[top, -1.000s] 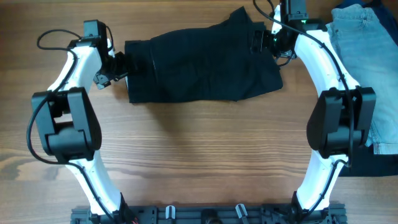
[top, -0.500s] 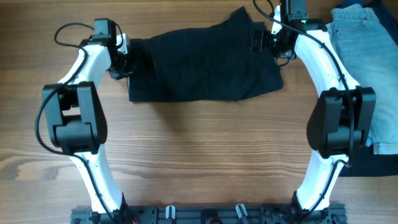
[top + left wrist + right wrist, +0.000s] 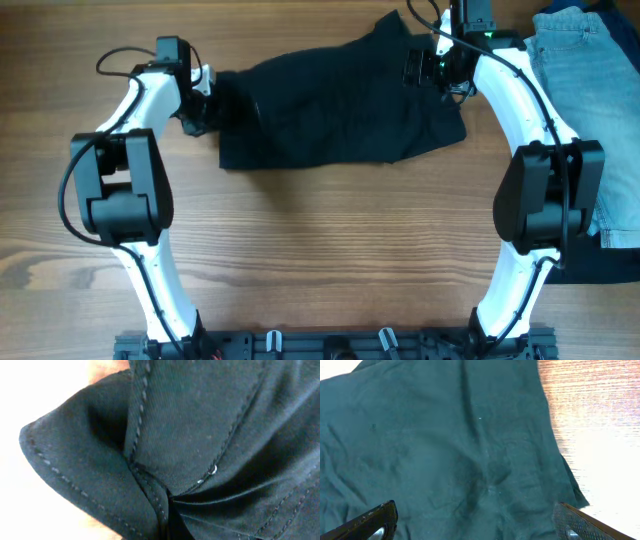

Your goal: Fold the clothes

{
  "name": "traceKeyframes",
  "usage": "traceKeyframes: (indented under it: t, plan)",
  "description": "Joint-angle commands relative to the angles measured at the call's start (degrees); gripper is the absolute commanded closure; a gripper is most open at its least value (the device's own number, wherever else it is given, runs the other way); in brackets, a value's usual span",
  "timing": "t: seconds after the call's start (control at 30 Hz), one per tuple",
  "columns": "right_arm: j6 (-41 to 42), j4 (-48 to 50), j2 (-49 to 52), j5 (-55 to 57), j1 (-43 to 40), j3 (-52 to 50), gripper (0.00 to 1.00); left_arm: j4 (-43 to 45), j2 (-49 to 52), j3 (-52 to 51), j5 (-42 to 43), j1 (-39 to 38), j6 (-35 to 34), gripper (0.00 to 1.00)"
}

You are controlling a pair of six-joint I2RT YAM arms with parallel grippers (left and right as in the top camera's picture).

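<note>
The clothes, a pair of black shorts [image 3: 340,110], lie spread across the far middle of the wooden table [image 3: 320,250]. My left gripper [image 3: 207,100] is at their left edge, shut on the fabric. In the left wrist view the stitched black cloth [image 3: 200,425] covers the middle and right of the frame and bunches into a pinched fold at the bottom centre; the fingers themselves are hidden. My right gripper [image 3: 420,68] hovers over the shorts' far right corner. Its jaws stand open [image 3: 477,527], with smooth cloth [image 3: 450,445] below and nothing between the fingertips [image 3: 375,522].
Light-blue jeans [image 3: 590,90] lie at the right edge of the table. A dark garment [image 3: 610,262] lies below them at the near right. Bare wood shows right of the shorts in the right wrist view.
My left gripper slid right onto the shorts' left edge and shut on it, pushing that edge and the whole garment slightly right. The right arm stayed still.
</note>
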Motion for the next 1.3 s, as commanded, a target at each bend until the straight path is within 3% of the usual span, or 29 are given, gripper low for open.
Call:
traceKeyframes:
  t: [0.0,0.27,0.33,0.4,0.43,0.5,0.53,0.57,0.7,1.0,1.27]
  plan:
    - [0.59,-0.74,-0.52,-0.83,-0.15,-0.02,0.00,-5.16,-4.50,-1.86,-1.25,2.60,0.13,0.96]
    - [0.20,-0.70,-0.52,-7.74,0.07,-0.02,0.01,-15.41,-11.08,-1.86,-2.99,5.79,2.95,0.96]
    - [-0.85,-0.55,-0.52,-10.19,0.66,-0.04,0.05,-16.94,-12.37,-1.86,-3.04,6.62,3.10,0.96]
    - [-0.83,-0.26,-0.50,-12.63,1.14,-0.04,0.23,-17.77,-13.88,-1.86,-2.99,7.45,3.10,0.96]
    - [-0.83,0.52,-0.35,-15.34,1.77,-0.04,0.47,-18.05,-15.32,-1.86,-2.99,8.11,3.08,0.96]
    - [0.04,2.16,-0.13,-17.09,2.67,-0.04,0.84,-18.16,-18.45,-1.86,-2.99,8.81,3.08,0.96]
    - [2.49,2.91,0.07,-17.05,2.95,-0.04,0.93,-18.14,-20.02,-1.86,-2.99,9.05,3.08,0.96]
    - [3.65,3.30,0.28,-17.51,3.02,-0.04,0.96,-18.16,-21.42,-1.86,-3.02,9.27,3.08,0.96]
    - [3.82,4.17,1.66,-22.75,3.28,-0.15,0.96,-17.88,-26.32,-1.86,-3.04,10.10,3.10,0.96]
    - [2.21,4.74,4.44,-22.75,8.20,-4.81,0.96,-16.35,-27.17,-1.86,-1.70,9.97,3.06,0.96]
    - [2.38,11.28,5.95,-22.12,8.83,-11.28,0.96,-11.15,-31.56,-1.86,2.45,7.80,3.10,0.96]
